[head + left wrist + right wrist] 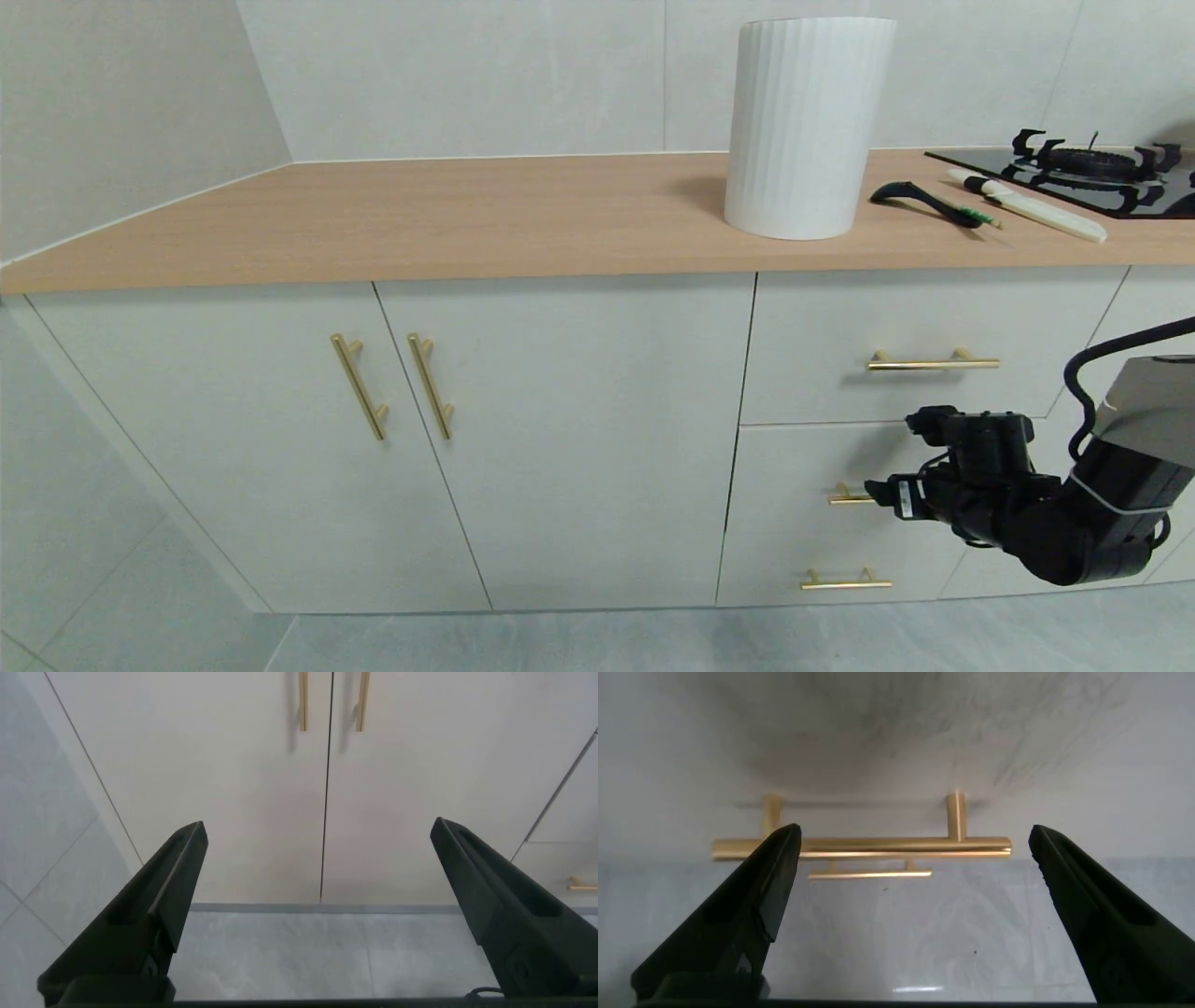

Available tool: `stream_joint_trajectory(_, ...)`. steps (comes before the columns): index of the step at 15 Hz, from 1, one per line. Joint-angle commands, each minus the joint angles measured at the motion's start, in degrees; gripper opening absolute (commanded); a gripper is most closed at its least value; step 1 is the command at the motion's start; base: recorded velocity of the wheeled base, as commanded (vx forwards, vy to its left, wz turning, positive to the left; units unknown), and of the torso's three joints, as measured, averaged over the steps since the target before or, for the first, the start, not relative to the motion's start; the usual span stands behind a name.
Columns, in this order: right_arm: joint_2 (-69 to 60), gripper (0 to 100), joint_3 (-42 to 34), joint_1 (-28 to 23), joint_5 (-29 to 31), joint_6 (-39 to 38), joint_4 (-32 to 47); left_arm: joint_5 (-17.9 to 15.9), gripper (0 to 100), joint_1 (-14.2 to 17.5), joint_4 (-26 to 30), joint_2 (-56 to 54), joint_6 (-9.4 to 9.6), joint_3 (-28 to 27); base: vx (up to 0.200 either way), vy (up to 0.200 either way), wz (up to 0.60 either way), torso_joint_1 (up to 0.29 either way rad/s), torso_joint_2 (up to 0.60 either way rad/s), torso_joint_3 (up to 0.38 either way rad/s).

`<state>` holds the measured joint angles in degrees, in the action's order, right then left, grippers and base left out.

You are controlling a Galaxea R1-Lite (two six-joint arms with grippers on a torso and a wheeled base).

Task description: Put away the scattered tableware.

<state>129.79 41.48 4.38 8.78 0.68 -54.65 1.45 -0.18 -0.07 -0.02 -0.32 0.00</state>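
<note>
Item 1: black curved-head utensil w/ green tip [924, 200]. Lies flat on wooden countertop [467, 215], near white ribbed cylindrical container [803, 131] on its right side, not touching it. Black head faces container, green end points away.

Item 2: long cream-white knife-shaped utensil [1046, 213]. Flat, diagonal, approx. parallel to item 1 on its right. Far end sits just beside black glass hob [1027, 173]. Contact btwn items cannot be told.

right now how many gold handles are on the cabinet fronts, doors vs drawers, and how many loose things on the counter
door handles: 2
drawer handles: 3
white ribbed container: 1
black utensil: 1
white knife: 1
total: 8
</note>
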Motion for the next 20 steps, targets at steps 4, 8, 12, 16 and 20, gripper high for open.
stream_joint_trajectory(4,6.3,100,1.3,0.5,2.7,0.2,-6.1,0.0,100,0.0,0.0,0.0,-0.03,0.0,0.0,0.0,0.0,0.0,0.0,0.0)
stream_joint_trajectory(8,8.1,100,2.6,0.5,4.6,0.2,-6.2,0.0,100,0.0,0.0,0.0,-0.03,0.0,0.0,0.0,0.0,0.0,0.0,0.0)
stream_joint_trajectory(12,7.7,100,1.7,0.4,4.6,0.8,-6.0,0.0,100,0.0,0.0,0.0,-0.03,0.0,0.0,0.0,0.0,0.0,0.0,0.0)
stream_joint_trajectory(16,6.2,100,-0.3,0.2,4.1,2.4,-5.9,0.0,100,0.0,0.0,0.0,-0.03,0.0,0.0,0.0,0.0,0.0,0.0,0.0)
stream_joint_trajectory(20,-1.1,100,-7.0,0.5,1.8,3.6,-3.2,0.0,100,0.0,0.0,0.0,-0.03,0.0,0.0,0.0,0.0,0.0,0.0,0.0)
